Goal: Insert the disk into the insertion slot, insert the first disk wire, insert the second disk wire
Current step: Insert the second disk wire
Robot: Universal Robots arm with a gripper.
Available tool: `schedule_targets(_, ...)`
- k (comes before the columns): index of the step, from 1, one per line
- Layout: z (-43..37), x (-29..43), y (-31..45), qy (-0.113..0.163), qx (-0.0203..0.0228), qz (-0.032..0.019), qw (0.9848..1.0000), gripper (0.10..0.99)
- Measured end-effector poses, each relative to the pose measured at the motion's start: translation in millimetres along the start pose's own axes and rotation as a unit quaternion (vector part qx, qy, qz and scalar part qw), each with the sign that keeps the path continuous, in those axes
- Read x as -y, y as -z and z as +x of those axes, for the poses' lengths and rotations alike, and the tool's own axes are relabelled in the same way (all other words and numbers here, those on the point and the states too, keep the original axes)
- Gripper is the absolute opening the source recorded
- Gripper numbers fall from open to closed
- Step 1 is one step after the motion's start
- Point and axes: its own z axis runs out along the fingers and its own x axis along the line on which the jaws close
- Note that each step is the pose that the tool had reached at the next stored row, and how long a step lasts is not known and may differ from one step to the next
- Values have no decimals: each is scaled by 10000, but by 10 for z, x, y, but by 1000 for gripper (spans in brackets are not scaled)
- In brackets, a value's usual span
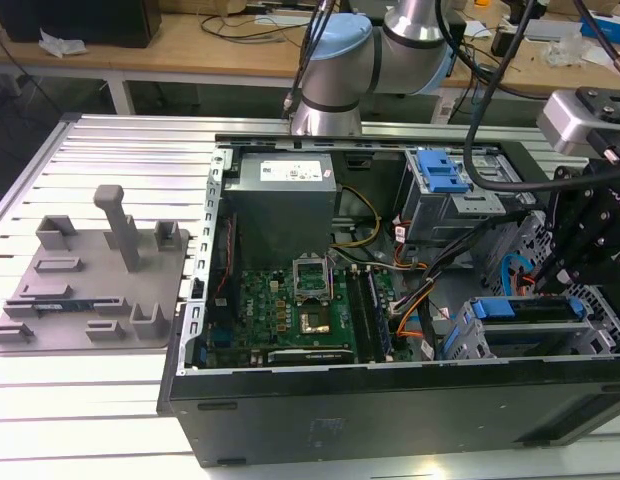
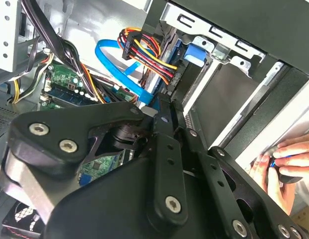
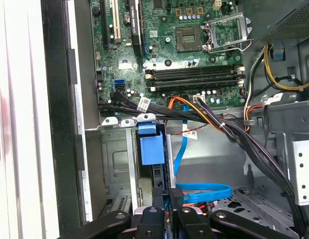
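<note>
The disk [image 1: 535,309], silver in its bright blue frame [image 3: 150,147], sits inside the insertion slot [image 1: 468,338], the grey perforated cage [image 3: 114,167] at the case's corner on the exterior view's right. A plug with red, yellow and black wires [image 2: 144,52] sits at the disk's back edge. My black gripper [image 1: 542,285] hangs over that edge. In both wrist views its fingers are together, gripper [image 3: 170,201] pinching the plug end of the flat blue wire [image 3: 207,191], and gripper [image 2: 164,102] close under the coloured-wire plug.
A taller grey bay with a blue latch [image 1: 440,172] stands behind the slot. The motherboard [image 1: 290,300], power supply [image 1: 285,195] and black cable bundles [image 3: 254,149] crowd the case. A person's hands are by the table's edge, away from the case. A grey fixture plate [image 1: 100,280] lies outside on the exterior view's left.
</note>
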Motion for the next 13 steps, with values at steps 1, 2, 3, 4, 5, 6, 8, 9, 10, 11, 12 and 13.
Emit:
schedule_targets(1,0,0,-4,0,1,0,10000,161)
schedule_targets(2,0,0,-12,0,1,0,10000,161)
schedule_targets(3,0,0,-17,0,1,0,10000,161)
schedule_targets(4,1,-1,-25,0,1,0,10000,161)
schedule_targets(5,1,-2,-33,0,1,0,10000,161)
schedule_targets(6,1,-2,-42,0,1,0,10000,161)
schedule_targets(8,1,-2,-53,0,1,0,10000,161)
schedule_targets(9,1,-1,-58,0,0,0,10000,161)
schedule_targets(10,1,-1,-65,0,1,0,10000,161)
schedule_targets(11,1,-1,-70,0,0,0,10000,161)
schedule_targets(12,1,-1,-75,0,0,0,10000,161)
schedule_targets(13,1,0,-82,0,1,0,10000,161)
